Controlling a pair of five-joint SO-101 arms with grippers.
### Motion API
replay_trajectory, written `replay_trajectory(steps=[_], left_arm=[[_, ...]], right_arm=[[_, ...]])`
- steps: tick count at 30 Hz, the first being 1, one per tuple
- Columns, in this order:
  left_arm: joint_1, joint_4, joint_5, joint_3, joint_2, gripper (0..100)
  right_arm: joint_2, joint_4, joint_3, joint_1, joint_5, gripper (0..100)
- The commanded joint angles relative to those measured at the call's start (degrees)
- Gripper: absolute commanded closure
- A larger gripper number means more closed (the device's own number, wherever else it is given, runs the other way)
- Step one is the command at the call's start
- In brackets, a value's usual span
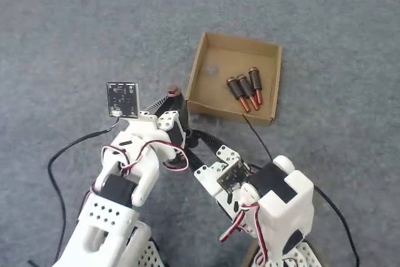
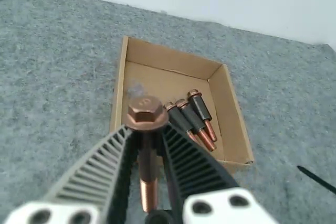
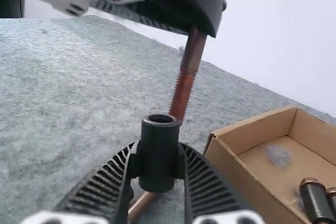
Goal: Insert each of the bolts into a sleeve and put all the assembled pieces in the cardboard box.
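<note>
Done: I count three assembled pieces (image 1: 245, 90) in the box (image 1: 199, 73).
Left tool (image 2: 144, 135): clamped on a bolt (image 2: 144, 113) beside the box.
Right tool (image 3: 157, 156): gripping a sleeve (image 3: 157, 137) at the bolt's tip.
To do: I judge seating, then boxing.

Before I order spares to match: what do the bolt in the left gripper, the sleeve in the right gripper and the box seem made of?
The bolt: metal with a glossy copper-coloured finish, by its sheen and cut threads. The sleeve: matte black, plastic or coated metal; the look leaves it open. The cardboard box: brown cardboard, dull surface, folded walls.
</note>
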Motion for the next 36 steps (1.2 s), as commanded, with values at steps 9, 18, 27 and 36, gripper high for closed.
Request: replay_trajectory(steps=[9, 18, 27, 36], left_arm=[[-0.09, 0.53, 0.44, 1.63, -9.67, 99], [0.35, 2.55, -0.88, 11.56, -28.57, 99], [0.44, 8.09, -2.20, 11.56, -33.23, 99], [2.81, 10.37, -2.29, 11.82, -34.29, 99]], right_arm=[[-0.31, 0.22, -2.64, 0.04, 0.26, 99.3], [-0.31, 0.22, -2.64, 0.04, 0.26, 99.3], [-0.31, 3.74, -3.87, 0.22, 0.26, 99.3], [-0.57, 3.38, -4.22, 1.63, 0.44, 99.3]])
